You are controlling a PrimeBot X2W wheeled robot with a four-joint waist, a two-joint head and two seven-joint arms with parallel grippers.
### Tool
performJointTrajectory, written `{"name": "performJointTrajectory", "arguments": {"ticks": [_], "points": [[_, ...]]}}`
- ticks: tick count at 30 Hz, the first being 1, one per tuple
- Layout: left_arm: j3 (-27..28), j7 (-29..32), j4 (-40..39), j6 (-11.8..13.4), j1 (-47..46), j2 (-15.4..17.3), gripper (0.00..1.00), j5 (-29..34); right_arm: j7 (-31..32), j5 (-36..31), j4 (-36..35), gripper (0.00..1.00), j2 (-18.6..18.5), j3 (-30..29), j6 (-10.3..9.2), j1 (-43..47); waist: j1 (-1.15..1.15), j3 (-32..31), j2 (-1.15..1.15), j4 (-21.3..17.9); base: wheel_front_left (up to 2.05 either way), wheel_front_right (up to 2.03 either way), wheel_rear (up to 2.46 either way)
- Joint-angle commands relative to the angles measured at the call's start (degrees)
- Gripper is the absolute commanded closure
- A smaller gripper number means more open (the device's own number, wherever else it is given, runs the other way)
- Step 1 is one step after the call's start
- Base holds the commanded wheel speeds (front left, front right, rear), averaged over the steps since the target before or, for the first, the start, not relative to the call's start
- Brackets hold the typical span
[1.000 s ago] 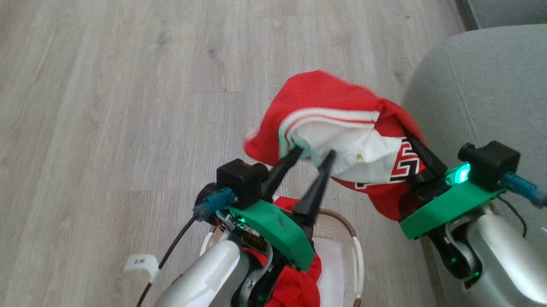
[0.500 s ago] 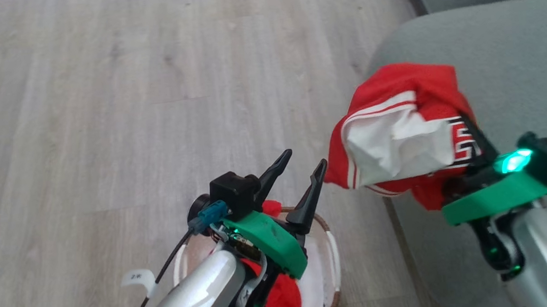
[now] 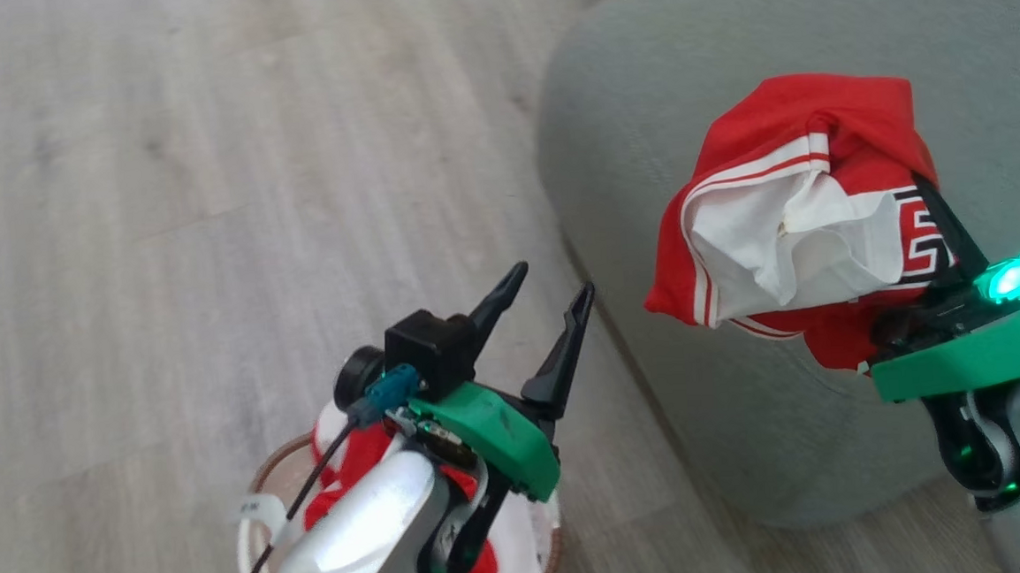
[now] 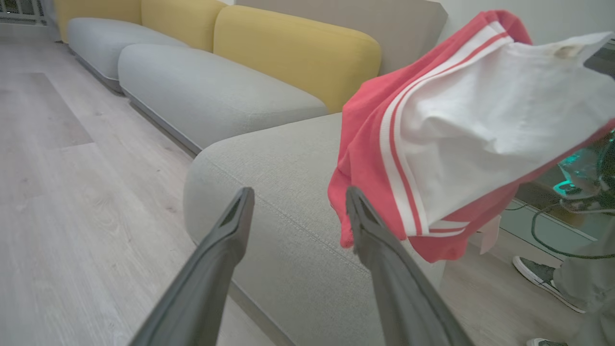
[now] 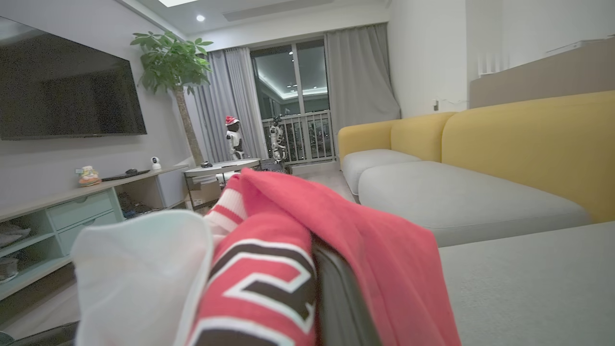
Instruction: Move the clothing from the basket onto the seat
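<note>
Red shiny fabric, striped in white, hangs bunched from the right pincer, which is clamped fully shut on the jersey. One dark finger climbs out of the folds beside the black-edged white numerals. The cloth drapes over the tips, so the exact pinch point is hidden, though it appears to lie close to the numbered panel. The garment is carried high, above the near rounded edge of the seat and seemingly clear of it. That height looks chosen so the dangling hem passes over the cushion rim instead of dragging against its side. The left pincer stands spread wide with nothing between its fingers. It is poised over the floor between the basket and the seat, its tips just beside the jersey's lower hem in the left wrist view. Judging by that, the carry is a one-arm job, and the free arm is placed to go back for what remains. A second red garment lies crumpled in the basket, partly under the left forearm. The jersey itself is a loose bundle: a pale white inner face billows outward, framed by red-and-white banded trim, with red cloth folded over the top and trailing below. Thin and slack as it is, it would likely slump into a heap wherever it is let go.
</note>
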Motion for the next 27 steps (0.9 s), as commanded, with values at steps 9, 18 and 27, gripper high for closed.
{"name": "performJointTrajectory", "arguments": {"ticks": [9,18,27], "points": [[1.28,-1.71,0.75,0.10,-5.29,0.64,0.00,1.95,-0.37,0.98,-3.53,1.00,-1.31,-0.08,-0.01,-0.57,0.00,2.03,0.00,-8.43,0.00,0.00,0.00],[1.32,-2.73,2.50,-0.12,-6.51,0.03,0.00,2.20,-0.37,1.42,-3.82,1.00,-1.56,0.09,-0.01,-1.03,0.00,2.60,0.00,-12.70,0.00,0.00,0.00],[1.09,-3.26,3.73,-0.27,-7.37,-0.53,0.00,2.29,-0.37,1.78,-3.94,1.00,-1.35,-0.15,-0.01,-2.00,0.00,3.37,0.00,-14.49,0.00,0.00,0.00]]}}
